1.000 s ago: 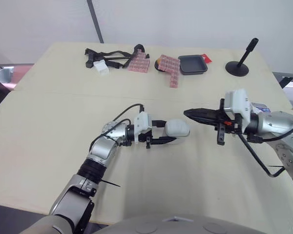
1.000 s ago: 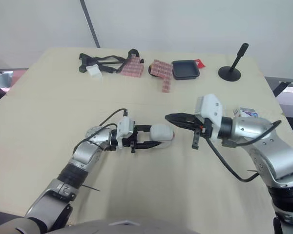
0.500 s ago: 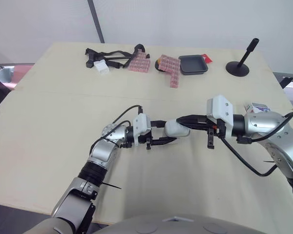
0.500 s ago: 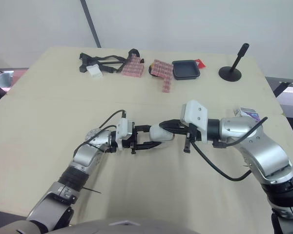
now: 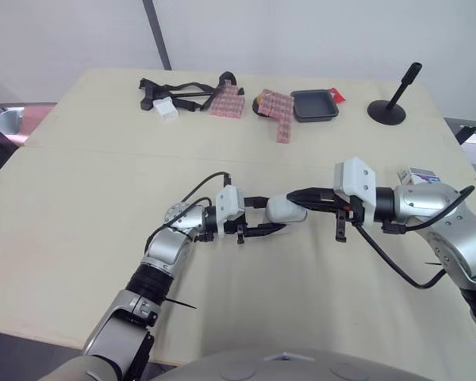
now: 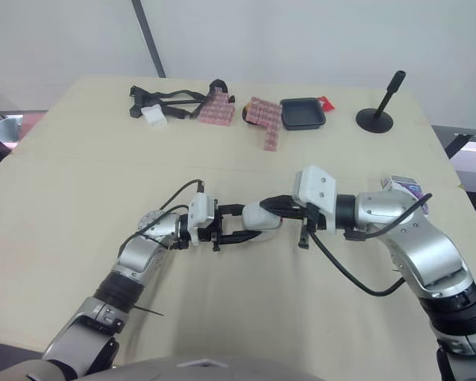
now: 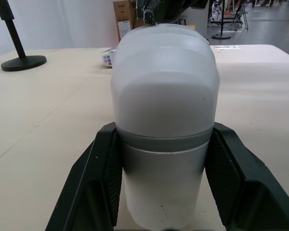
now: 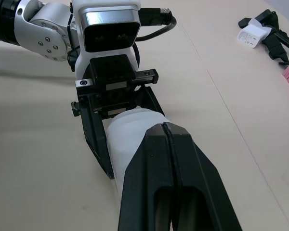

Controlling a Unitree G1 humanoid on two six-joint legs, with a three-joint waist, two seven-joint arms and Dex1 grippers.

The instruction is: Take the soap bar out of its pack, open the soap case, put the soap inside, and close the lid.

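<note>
A white soap case (image 5: 286, 209) with a grey band is held upright just above the table, its lid closed. My left gripper (image 5: 276, 215) is shut on it, one black finger (image 7: 98, 166) on each side of its lower half. My right gripper (image 5: 292, 193) reaches in from the right, shut with nothing between its fingers (image 8: 156, 159). Its tip rests against the upper edge of the case's rounded lid end (image 8: 130, 130). A small white and blue box (image 5: 420, 174), probably the soap pack, lies on the table behind my right forearm.
Along the far edge lie black straps (image 5: 178, 89), a white block (image 5: 165, 110), two pink patterned packs (image 5: 226, 102) (image 5: 277, 112), a black tray (image 5: 312, 105) and a black stand with a tilted rod (image 5: 389, 108). The table's right edge runs close to the small box.
My right gripper has come down a little until its shut tip meets the soap case. The left gripper and the case have stayed still.
</note>
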